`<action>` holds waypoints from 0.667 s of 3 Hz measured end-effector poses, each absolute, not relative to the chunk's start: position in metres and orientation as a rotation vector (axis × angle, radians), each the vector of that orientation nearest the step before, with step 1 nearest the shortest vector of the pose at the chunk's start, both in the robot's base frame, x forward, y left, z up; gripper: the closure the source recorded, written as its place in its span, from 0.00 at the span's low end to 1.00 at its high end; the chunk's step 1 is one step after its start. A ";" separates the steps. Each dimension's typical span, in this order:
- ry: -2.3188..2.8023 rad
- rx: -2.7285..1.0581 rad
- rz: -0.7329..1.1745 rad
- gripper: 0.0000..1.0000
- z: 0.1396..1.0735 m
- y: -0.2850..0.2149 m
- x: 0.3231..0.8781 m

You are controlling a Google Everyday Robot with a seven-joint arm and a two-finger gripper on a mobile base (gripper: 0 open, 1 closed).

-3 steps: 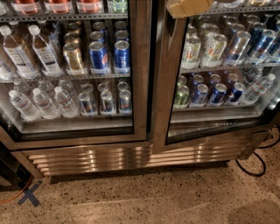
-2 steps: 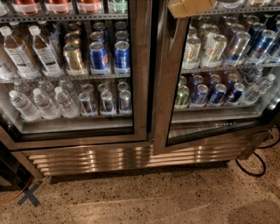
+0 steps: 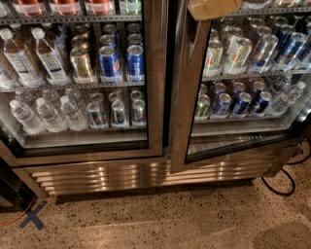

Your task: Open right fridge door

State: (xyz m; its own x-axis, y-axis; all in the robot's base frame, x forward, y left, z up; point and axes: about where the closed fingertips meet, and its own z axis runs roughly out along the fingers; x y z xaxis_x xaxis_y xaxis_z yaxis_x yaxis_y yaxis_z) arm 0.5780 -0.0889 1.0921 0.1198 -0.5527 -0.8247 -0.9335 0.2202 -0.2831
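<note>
The right fridge door (image 3: 186,92) is a glass pane in a wide brushed steel frame. It stands slightly ajar, with its bottom edge slanting out from the cabinet. Behind it are shelves of cans and bottles (image 3: 243,53). My gripper (image 3: 214,8) shows as a tan block at the top edge of the view, against the upper part of the door's left frame. The twin left door (image 3: 154,73) is closed, with water bottles (image 3: 36,114) and a gold can (image 3: 81,63) behind it.
A steel vent grille (image 3: 146,176) runs along the fridge base. A black cable (image 3: 281,184) loops on the speckled floor at the right. An orange cable (image 3: 14,218) and a blue tape cross (image 3: 31,220) lie at the lower left.
</note>
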 end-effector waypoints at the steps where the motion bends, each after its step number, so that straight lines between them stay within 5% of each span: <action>1: 1.552 -1.449 0.507 1.00 1.092 -0.090 0.578; 2: 1.566 -1.435 0.502 1.00 1.093 -0.093 0.570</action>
